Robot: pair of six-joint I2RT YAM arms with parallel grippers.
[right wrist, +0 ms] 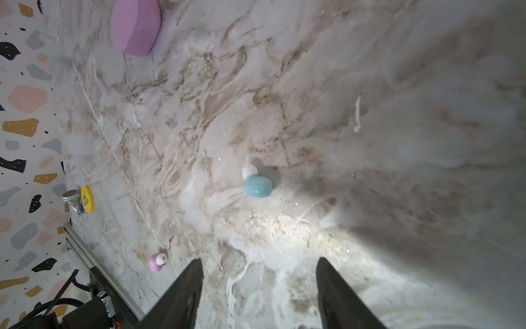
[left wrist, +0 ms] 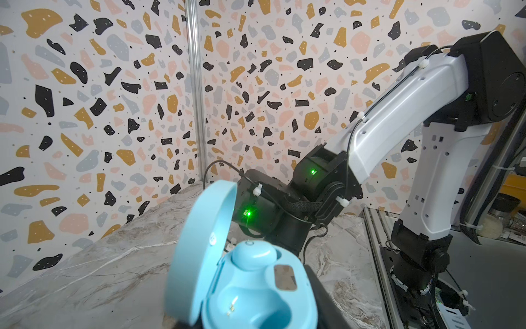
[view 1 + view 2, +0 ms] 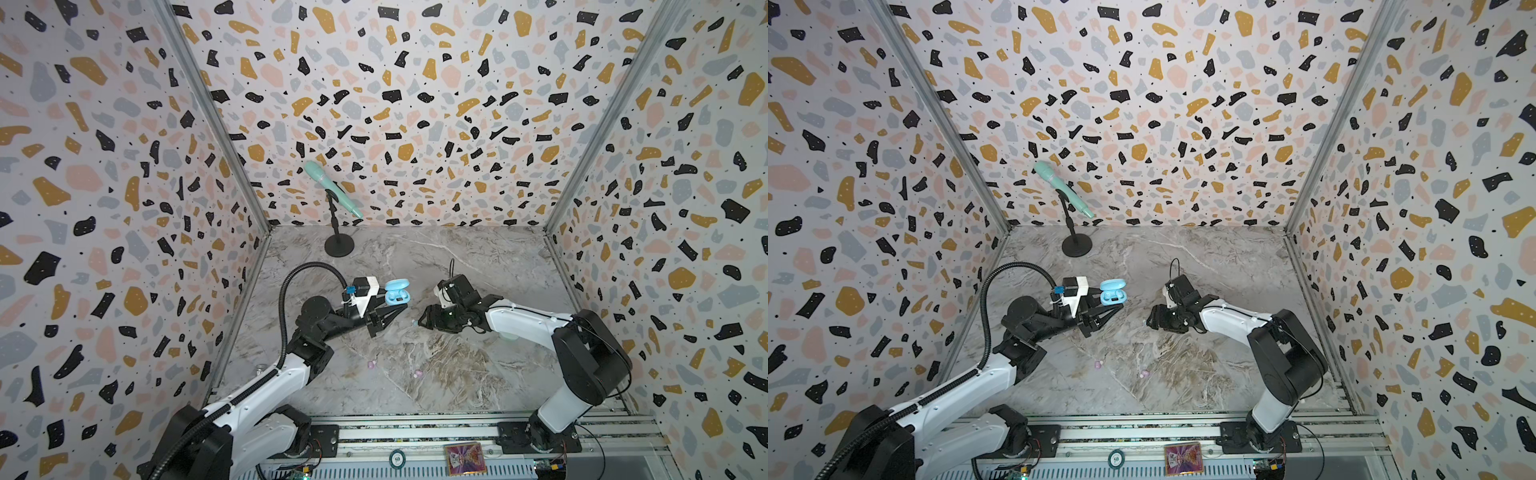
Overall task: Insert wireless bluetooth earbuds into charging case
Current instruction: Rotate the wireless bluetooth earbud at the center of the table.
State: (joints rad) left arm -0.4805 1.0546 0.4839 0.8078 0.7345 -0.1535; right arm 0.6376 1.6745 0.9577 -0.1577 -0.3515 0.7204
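Right wrist: right gripper (image 1: 257, 260) parted, empty, just short of the blue earbud (image 1: 257, 186); left gripper (image 3: 399, 308) clamped on open case (image 2: 250, 284) near that earbud. Risk: the small round bud could squirt out as the jaws close.

Grey-brown veined marble tabletop (image 3: 457, 365), closed in on three sides by terrazzo-print walls (image 3: 374, 83).

Back of the tabletop, toward the left corner: mint-green microphone (image 3: 332, 189) tilted in a clip on a black stand, round base (image 3: 339, 245) flat on the marble. Seen in both top views (image 3: 1063, 189).

Front edge: aluminium rail (image 3: 415, 432). On it, a round chip marked "50" (image 3: 397, 458), with a colourful card (image 3: 464, 458) just beside it.

Right wrist view: yellow disc reading "BIG BLIND" (image 1: 87, 199) touching a small metal-capped jar (image 1: 72, 202), at the tabletop's edge by the wall.
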